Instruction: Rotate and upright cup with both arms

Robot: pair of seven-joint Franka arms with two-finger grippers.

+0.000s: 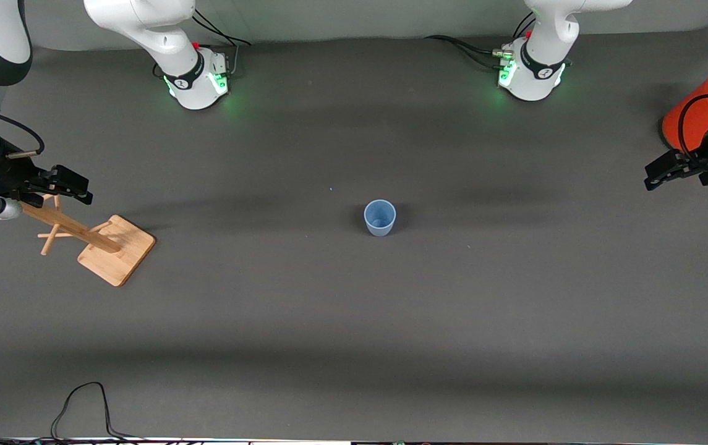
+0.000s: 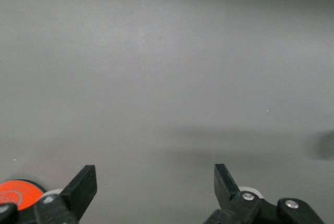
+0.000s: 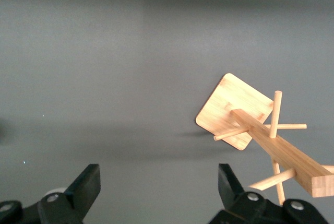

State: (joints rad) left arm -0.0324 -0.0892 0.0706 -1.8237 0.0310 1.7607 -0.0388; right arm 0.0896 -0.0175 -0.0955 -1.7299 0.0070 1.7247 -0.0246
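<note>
The pale blue cup (image 1: 379, 217) stands upright, mouth up, on the dark table near its middle, with no gripper touching it. It shows in neither wrist view. My left gripper (image 1: 655, 175) is open and empty, up at the left arm's end of the table beside the orange can; in the left wrist view (image 2: 155, 179) only bare table lies between its fingers. My right gripper (image 1: 85, 189) is open and empty at the right arm's end, over the wooden rack; the right wrist view (image 3: 159, 179) shows bare table between its fingers.
A big orange can (image 1: 697, 117) with a grey lid stands at the left arm's end; it also shows in the left wrist view (image 2: 15, 192). A wooden peg rack (image 1: 117, 249) stands at the right arm's end and shows in the right wrist view (image 3: 235, 112). A black cable (image 1: 81, 402) lies at the front edge.
</note>
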